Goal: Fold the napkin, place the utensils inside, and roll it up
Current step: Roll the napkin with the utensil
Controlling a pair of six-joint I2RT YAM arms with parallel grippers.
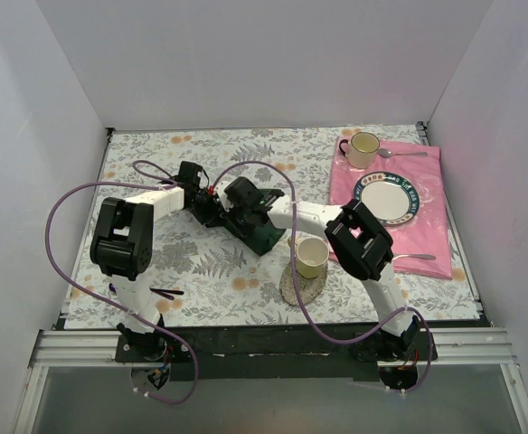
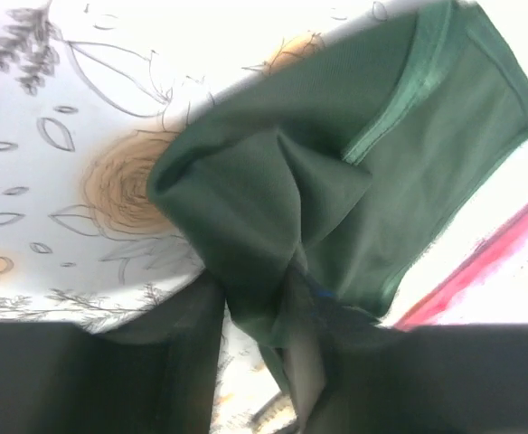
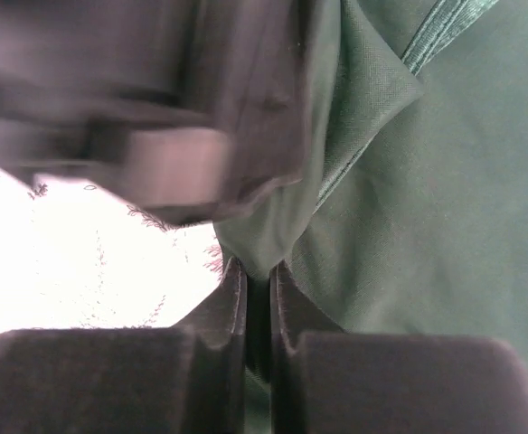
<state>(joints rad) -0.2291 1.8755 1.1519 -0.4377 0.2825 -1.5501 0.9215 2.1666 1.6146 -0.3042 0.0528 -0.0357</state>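
Right pincer (image 3: 258,276) squeezed together on fold of napkin (image 3: 445,226), cloth pinched tight between both fingers. Left pincer (image 2: 257,334) partly open around bunched-up bit of same green napkin. Both pincers close together over middle of flowery table (image 1: 201,262). Napkin crumpled under them, one end near cup (image 1: 310,256) on round mat (image 1: 300,287). Pink cloth (image 1: 427,226) with plate (image 1: 413,203) well apart, at right.

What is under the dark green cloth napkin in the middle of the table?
Around the dark green cloth napkin only the floral tablecloth shows, so it rests on that. Its bunched folds hide whatever else may lie beneath; this cannot be told.
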